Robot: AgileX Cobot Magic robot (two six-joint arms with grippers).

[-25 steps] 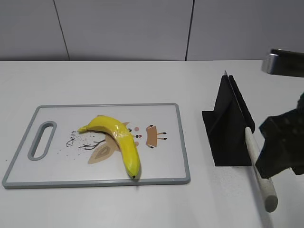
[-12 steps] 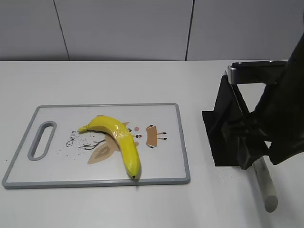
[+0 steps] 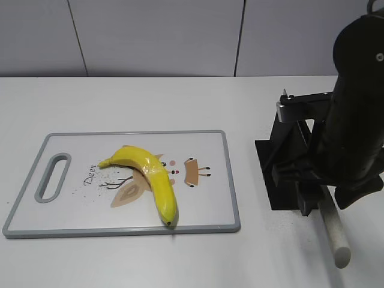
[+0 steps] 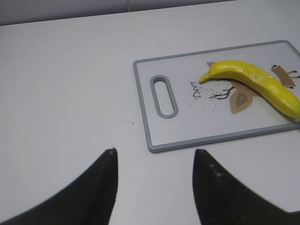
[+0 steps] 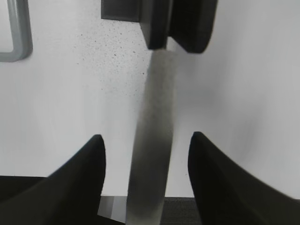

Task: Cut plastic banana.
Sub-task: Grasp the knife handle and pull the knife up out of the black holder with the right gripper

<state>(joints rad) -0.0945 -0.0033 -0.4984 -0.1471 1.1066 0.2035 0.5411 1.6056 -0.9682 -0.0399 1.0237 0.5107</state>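
While plastic banana (image 3: 148, 174) lies glossy, curved, dark-tipped | both grippers' jaws wide

The exterior view looks down at a slant across the bench (image 3: 150, 264), the cutting board (image 3: 204, 223) left of the right claw (image 3: 309, 201). The left wrist view looks forward past the left claw (image 4: 154, 161) at that same board (image 4: 187, 143), well ahead. The right wrist view sits close, facing down, with a pale handle (image 5: 152, 140) between the right claw's (image 5: 146, 157) fingers.
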